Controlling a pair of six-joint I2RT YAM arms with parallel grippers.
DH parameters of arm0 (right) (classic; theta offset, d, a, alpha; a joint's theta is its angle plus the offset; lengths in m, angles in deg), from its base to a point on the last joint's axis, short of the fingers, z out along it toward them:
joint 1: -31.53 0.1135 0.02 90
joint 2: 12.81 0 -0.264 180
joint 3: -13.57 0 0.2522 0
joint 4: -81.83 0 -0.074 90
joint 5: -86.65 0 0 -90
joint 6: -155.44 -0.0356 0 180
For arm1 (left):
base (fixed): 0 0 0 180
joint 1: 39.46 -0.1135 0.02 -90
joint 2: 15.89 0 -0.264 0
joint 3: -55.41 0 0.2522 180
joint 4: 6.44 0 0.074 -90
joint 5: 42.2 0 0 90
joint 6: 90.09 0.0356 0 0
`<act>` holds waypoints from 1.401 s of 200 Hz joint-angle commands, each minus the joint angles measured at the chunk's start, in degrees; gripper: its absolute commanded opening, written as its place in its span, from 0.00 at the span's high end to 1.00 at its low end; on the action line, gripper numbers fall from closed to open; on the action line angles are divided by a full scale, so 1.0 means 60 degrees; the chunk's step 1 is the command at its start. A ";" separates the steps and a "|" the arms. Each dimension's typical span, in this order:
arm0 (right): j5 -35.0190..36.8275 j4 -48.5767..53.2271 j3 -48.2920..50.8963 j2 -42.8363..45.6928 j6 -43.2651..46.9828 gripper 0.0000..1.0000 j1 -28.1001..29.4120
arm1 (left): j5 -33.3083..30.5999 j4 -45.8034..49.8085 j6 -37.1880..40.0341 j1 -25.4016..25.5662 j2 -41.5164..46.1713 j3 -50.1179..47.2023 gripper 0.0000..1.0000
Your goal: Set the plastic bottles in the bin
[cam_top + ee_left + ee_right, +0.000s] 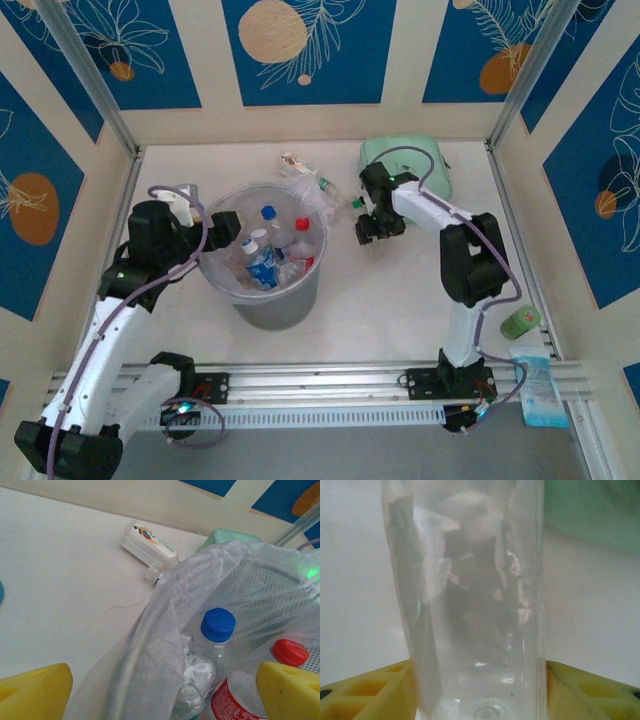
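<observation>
The bin (pixel 280 300), a grey bucket lined with a clear bag (pixel 165 630), stands left of centre. Inside lie several plastic bottles: one with a blue cap (pixel 218 624), one with a red cap (pixel 290 652), one with a red label (pixel 234 702) and one with a blue label (pixel 262 266). My left gripper (pixel 160 700) hangs open over the bin's left rim, its yellow fingers (pixel 32 692) holding nothing. My right gripper (pixel 372 228) is to the right of the bin, shut on a clear unlabelled bottle (pixel 475 605). Another small bottle (pixel 323 185) lies behind the bin.
The small bottle with a white printed label (pixel 149 544) lies on the table behind the bin. The mint-green pouch (pixel 410 160) sits at the back, under the right arm. A green roll (pixel 520 322) and a blue-white packet (pixel 535 390) rest at the right edge.
</observation>
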 commanded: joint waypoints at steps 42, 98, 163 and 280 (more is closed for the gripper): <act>-0.0138 0.1276 0.1944 0.2048 -0.1674 0.14 0.0557 | -0.0017 0.0281 0.0112 -0.0043 0.0118 -0.0330 0.06; 0.0411 0.1473 -0.0437 0.0675 -0.0811 0.12 0.0287 | 0.0167 -0.0131 -0.0180 -0.0040 -0.0015 -0.0549 0.06; 0.0177 0.0661 -0.2886 -0.2016 -0.0562 0.35 0.0150 | -0.0083 0.0233 -0.0114 -0.0043 0.0109 -0.0358 0.06; -0.0704 0.0229 -0.1789 -0.0649 -0.0918 0.79 -0.0069 | -0.0167 0.0390 0.0055 -0.0047 0.0125 -0.0273 0.06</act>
